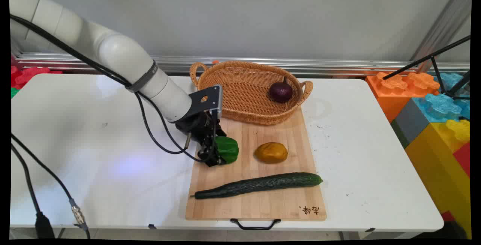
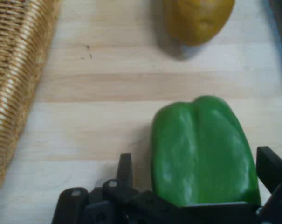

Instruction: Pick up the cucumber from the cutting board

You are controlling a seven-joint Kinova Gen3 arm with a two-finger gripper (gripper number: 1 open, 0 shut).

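One cucumber (image 1: pixel 259 185), one potato (image 1: pixel 271 152), one onion (image 1: pixel 280 91); end effector (image 1: pixel 217 154) spread open around one green pepper (image 2: pixel 203 149).

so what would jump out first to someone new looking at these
The tool, open, straddles a green pepper at the cutting board's left edge. Beside it lie a yellow-brown potato and a long cucumber; a red onion sits in the wicker basket behind.
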